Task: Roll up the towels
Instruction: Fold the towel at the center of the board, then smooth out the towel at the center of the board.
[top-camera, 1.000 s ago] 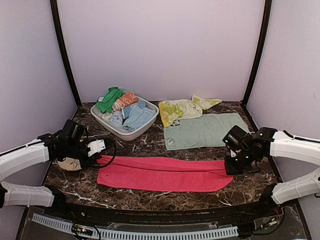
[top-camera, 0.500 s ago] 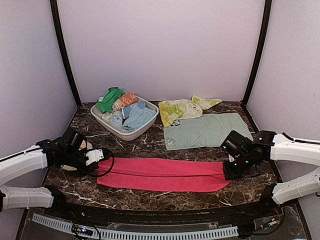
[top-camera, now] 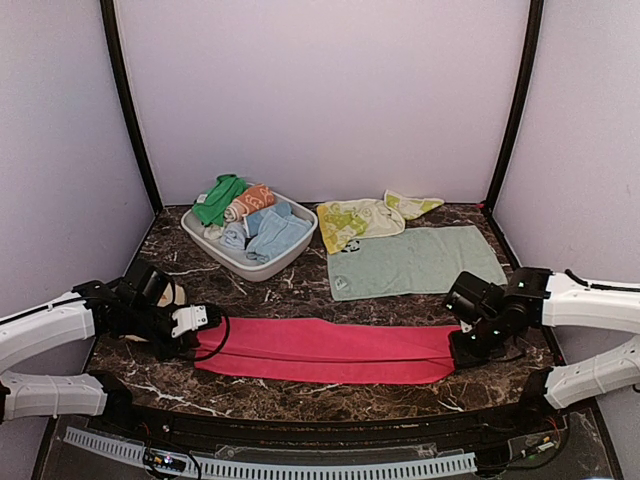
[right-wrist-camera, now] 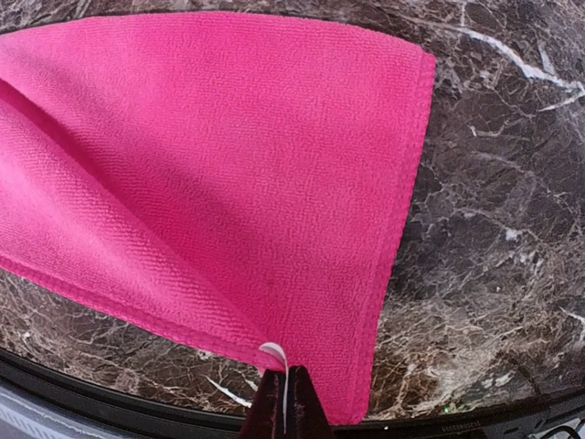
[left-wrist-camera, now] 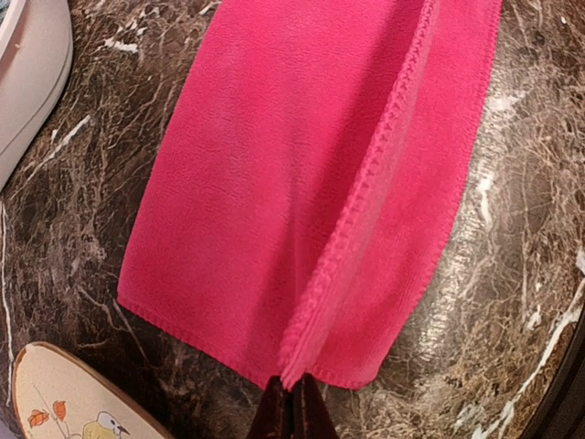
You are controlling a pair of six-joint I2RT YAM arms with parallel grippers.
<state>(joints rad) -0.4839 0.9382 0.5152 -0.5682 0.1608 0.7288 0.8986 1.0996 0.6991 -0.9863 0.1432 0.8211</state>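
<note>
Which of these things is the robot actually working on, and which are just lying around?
In the job: pink towel, pinched at both ends by the left gripper and right gripper.
Lying about: white tub of cloths; bird-patterned plate; mint towel; yellow-lime towel.

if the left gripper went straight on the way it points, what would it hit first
The pink towel: the left gripper is shut on its end, and the cloth lies straight ahead on the table. Whether it would skim or dig in is unclear.
</note>
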